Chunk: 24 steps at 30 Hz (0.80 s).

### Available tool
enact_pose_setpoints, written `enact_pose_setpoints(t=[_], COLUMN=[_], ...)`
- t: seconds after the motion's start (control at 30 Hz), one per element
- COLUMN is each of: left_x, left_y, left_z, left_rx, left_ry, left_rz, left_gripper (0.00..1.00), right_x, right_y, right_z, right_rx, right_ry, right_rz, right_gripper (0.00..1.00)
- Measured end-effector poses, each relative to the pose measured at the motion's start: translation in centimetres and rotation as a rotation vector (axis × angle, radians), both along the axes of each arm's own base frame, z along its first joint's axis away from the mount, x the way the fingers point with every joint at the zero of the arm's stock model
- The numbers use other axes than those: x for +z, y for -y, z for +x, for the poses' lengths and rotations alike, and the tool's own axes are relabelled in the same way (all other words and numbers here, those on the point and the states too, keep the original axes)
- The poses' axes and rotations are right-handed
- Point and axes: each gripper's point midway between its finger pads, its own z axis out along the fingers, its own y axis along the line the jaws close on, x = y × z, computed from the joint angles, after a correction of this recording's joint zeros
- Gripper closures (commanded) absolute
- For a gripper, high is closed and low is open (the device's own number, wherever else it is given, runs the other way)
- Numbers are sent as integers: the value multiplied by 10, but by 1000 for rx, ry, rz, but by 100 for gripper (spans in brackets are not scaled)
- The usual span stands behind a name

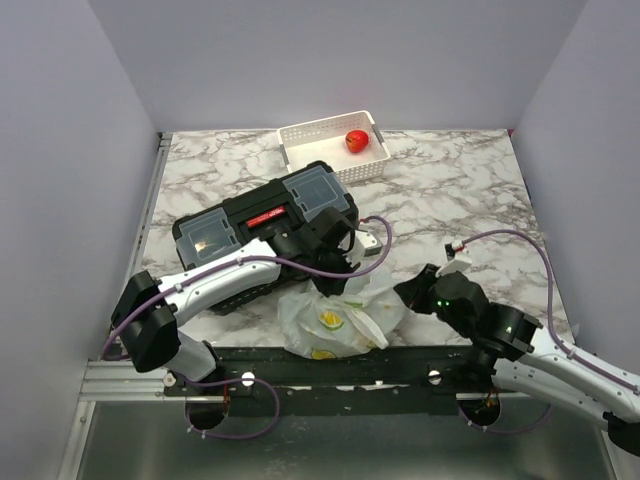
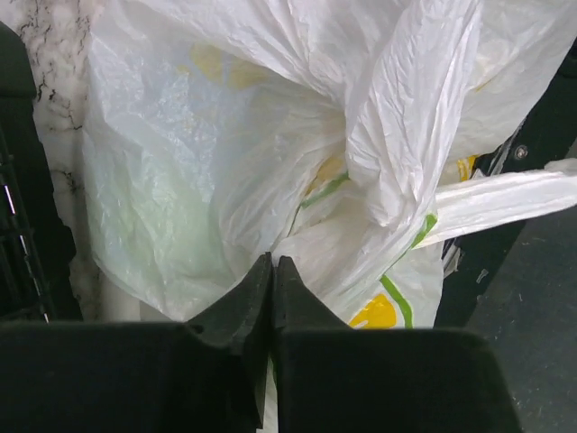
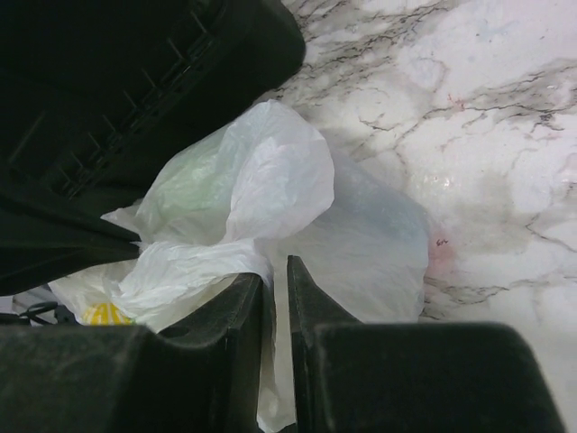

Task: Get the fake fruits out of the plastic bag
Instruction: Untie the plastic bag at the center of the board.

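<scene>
The white crinkly plastic bag (image 1: 335, 320) lies at the table's near edge between my two arms, with yellow and green print on it. My left gripper (image 1: 338, 278) reaches down onto its top; in the left wrist view the gripper (image 2: 273, 262) is shut on a fold of the bag (image 2: 225, 162). My right gripper (image 1: 405, 293) is at the bag's right side; in the right wrist view it (image 3: 275, 271) is shut on a flap of the bag (image 3: 270, 171). A pale greenish shape (image 2: 171, 216) shows through the plastic. A red fake fruit (image 1: 356, 141) lies in the white basket (image 1: 310, 135).
A black toolbox (image 1: 250, 215) lies just behind the bag under my left arm, and its edge shows in the right wrist view (image 3: 135, 72). The white perforated basket stands at the back centre. Marble tabletop (image 1: 460, 190) stretches to the right.
</scene>
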Motion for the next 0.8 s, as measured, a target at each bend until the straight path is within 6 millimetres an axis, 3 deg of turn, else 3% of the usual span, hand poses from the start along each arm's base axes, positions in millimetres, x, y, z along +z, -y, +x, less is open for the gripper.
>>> enact_pose_setpoints(t=[0.17, 0.33, 0.5, 0.53, 0.7, 0.8], left_x=[12, 40, 67, 70, 75, 79], left_y=[-3, -16, -26, -27, -24, -24], left_z=[5, 18, 26, 27, 27, 27], left_rx=[5, 78, 164, 177, 201, 208], left_ry=[57, 203, 323, 335, 348, 359], left_rz=[-24, -88, -192, -217, -281, -309], left_gripper=[100, 100, 100, 100, 100, 100], right_x=[-4, -10, 4, 7, 28, 41], right_y=[5, 5, -9, -11, -26, -37], right_z=[2, 6, 19, 21, 37, 43], right_rx=[-27, -19, 24, 36, 117, 184], right_ry=[-3, -24, -6, 2, 79, 146], right_rz=[-24, -111, -206, -225, -319, -354], right_gripper=[76, 61, 54, 48, 34, 33])
